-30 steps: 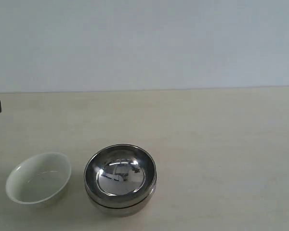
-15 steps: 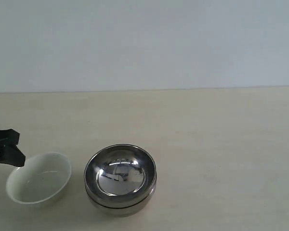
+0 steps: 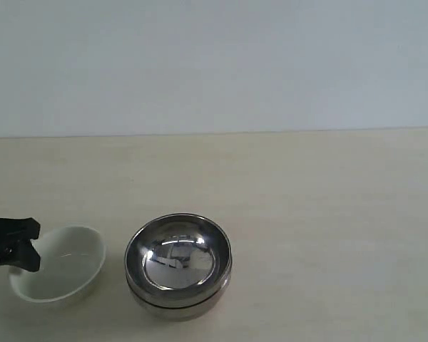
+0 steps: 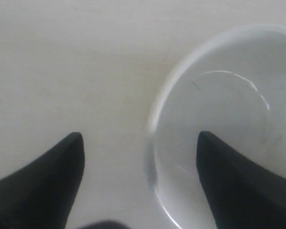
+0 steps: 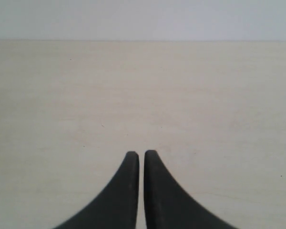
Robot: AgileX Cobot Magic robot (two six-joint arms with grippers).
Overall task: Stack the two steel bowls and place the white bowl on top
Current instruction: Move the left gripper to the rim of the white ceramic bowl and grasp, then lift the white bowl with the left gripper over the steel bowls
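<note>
The two steel bowls sit nested one inside the other at the front middle of the table. Left of them stands the white bowl, upright and with nothing in it. My left gripper is open at the white bowl's left rim. In the left wrist view the white bowl's rim runs between the spread fingers of the left gripper, one finger over the bowl's inside, the other over the table outside it. My right gripper is shut on nothing, over bare table, and does not show in the exterior view.
The pale wooden table stretches back to a plain light wall. Nothing else stands on it in these views.
My left gripper has come down to the white bowl's rim. Neither the bowls nor the right gripper have moved.
</note>
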